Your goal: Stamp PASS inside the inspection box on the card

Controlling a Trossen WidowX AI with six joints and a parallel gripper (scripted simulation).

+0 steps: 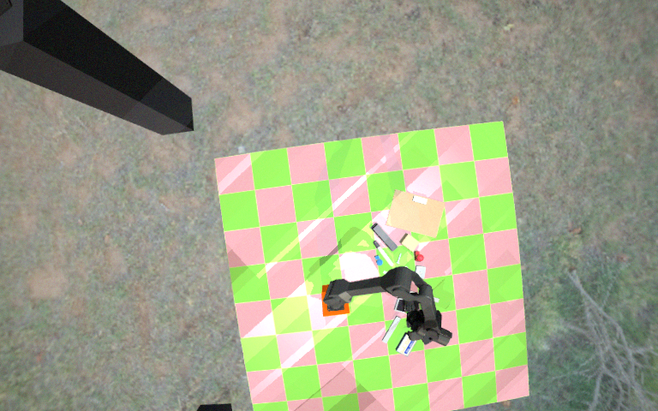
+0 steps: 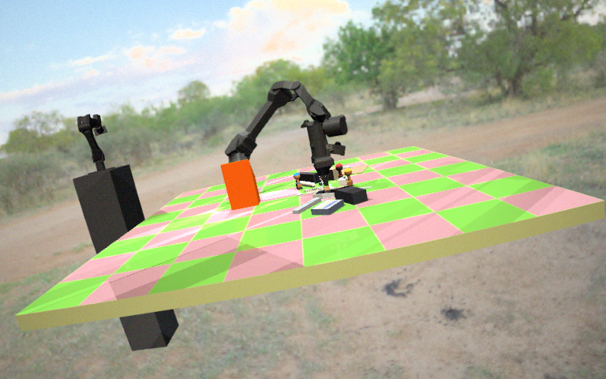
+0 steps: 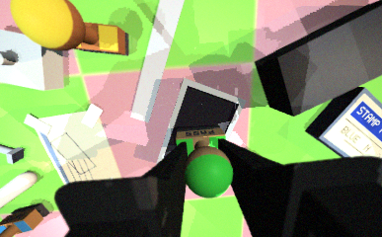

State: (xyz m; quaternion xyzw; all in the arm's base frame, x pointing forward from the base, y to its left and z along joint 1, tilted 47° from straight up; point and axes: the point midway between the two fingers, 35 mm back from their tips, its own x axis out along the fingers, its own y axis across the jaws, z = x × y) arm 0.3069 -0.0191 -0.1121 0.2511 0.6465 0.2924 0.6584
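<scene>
Hand (image 3: 202, 150) clamped on green-knobbed PASS stamp (image 3: 207, 170) over dark ink pad (image 3: 204, 111) at frame centre; tilted descent risks patchy inking.

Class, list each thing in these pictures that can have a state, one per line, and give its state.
gripper: shut on the green-knobbed stamp
green-knobbed stamp: held upright between the fingers, its base over the ink pad
ink pad: open, dark surface exposed
yellow-knobbed stamp: standing upright, not held
stamp pad box: closed, label up
card: flat on the table; whether it bears a print cannot be told
</scene>
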